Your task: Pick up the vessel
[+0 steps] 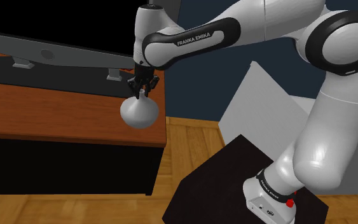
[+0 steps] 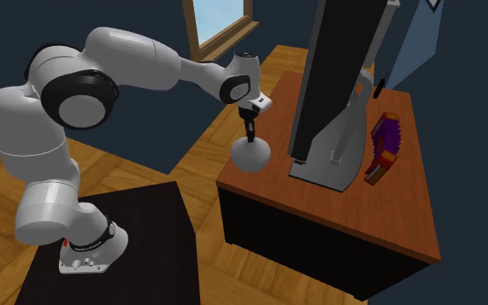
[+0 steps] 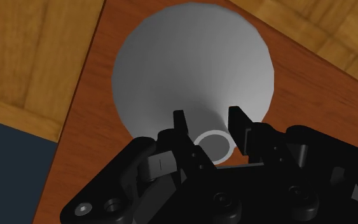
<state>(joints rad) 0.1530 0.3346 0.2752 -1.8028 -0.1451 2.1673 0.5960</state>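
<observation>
Pale grey vessel (image 1: 139,113): round belly, slim flared neck, open mouth. Probably hollow and light, stiff, smooth enough to slip, likely breakable if dropped. Perched at the corner of the reddish-brown tabletop (image 1: 44,108) nearest the arm; hard to say whether resting or just clear of it. Best taken at the neck, under the rim: gripper (image 3: 208,119) narrowed there, black fingers (image 3: 179,124) clasping it from both sides. Worth a slow, level rise, belly hanging below. Close behind, a big dark monitor (image 2: 328,78) on a grey foot (image 2: 337,160); beyond, a purple-and-red object (image 2: 386,147), well apart. No obstacle seen above. Wooden floor (image 1: 193,137) past the edge.
</observation>
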